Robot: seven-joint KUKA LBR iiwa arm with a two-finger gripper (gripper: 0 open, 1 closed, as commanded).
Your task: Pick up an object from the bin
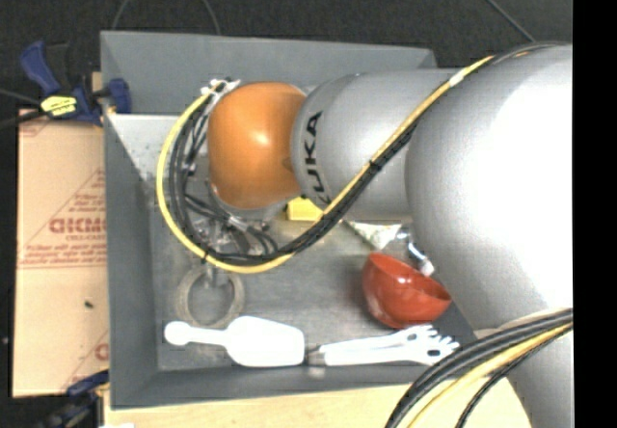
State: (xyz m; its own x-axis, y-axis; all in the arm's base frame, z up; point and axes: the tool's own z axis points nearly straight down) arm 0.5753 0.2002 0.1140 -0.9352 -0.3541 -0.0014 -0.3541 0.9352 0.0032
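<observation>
- Gripper (225, 233): it sits low under the orange cover (253, 142), towards the left wall of the bin (270, 58). Cabling masks it, so I cannot tell whether it is spread or pressed together, and I see nothing held.
- Nearest candidate: a pale ring (209, 296) lies flat on the floor in the front-left part of the bin, just beside the gripper. I judge it the likeliest thing to be picked.
- Risk, grasp: the ring looks thin and lies flush with the floor, so a closing grip may skid over it or jam against the metal.
- Risk, snag: the cable loop (170, 158) bulges towards the left wall, and any drift that way could rub or catch it.
- Risk, neighbours: a white scoop (246, 340) lies along the front wall just beyond the ring, with a white fork (386, 350) next to it. A descent placed too far forward would shove them.
- Risk, blind area: the arm (463, 166) overhangs a red bowl (403, 291) and a yellow block (304, 210); I cannot see what else lies beneath it.
- Open room: the floor is bare between the ring and the red bowl, and straight up looks the cleanest exit.
</observation>
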